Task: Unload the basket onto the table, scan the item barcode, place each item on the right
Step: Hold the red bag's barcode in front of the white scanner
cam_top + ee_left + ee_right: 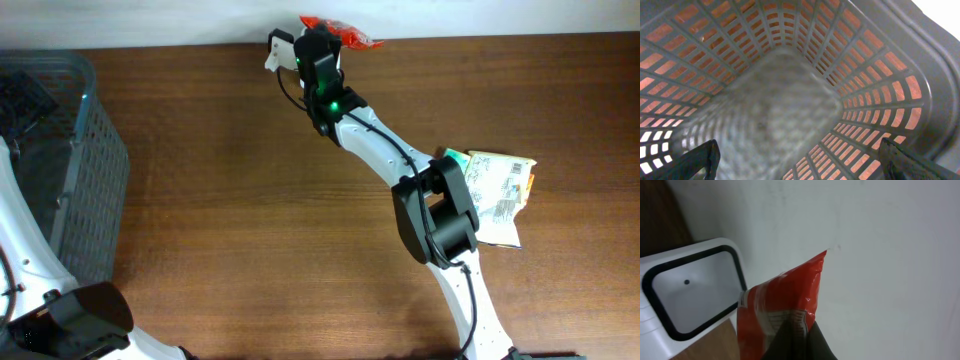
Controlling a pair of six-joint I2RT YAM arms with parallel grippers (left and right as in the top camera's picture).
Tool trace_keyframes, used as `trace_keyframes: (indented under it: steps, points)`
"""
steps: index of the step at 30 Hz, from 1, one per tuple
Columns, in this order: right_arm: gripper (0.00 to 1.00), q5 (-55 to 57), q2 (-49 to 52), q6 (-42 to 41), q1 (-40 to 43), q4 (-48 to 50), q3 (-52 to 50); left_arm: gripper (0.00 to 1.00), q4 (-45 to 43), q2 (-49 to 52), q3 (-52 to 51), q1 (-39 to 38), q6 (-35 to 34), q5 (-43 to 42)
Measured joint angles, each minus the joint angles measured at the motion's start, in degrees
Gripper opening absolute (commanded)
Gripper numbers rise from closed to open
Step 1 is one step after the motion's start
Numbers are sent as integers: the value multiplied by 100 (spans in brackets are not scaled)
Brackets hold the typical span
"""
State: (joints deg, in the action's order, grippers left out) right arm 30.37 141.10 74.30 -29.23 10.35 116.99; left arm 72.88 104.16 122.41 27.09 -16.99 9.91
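Observation:
At the far edge of the table my right gripper (323, 35) is shut on a red foil packet (346, 35), the item. The packet hangs just to the right of a white barcode scanner (277, 50). The right wrist view shows the red packet (780, 305) pinched between my dark fingers, my right gripper (797, 340) at the bottom edge. The scanner (690, 297), with its black-rimmed window, is to the packet's left. No barcode shows clearly on the packet. My left gripper (799, 150) stands wide open inside the grey basket (865, 75), holding nothing.
The grey mesh basket (95, 190) stands at the table's left edge. A pale printed packet (500, 190) lies at the right, partly under the right arm, with something green (455, 155) beside it. A white wall runs behind the scanner.

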Motion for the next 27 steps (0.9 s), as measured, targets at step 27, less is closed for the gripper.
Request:
trace_keyframes:
  steps: [27]
  points:
    - [4,-282,170,586,22,-321,0,99,0,0,0,0,0,0]
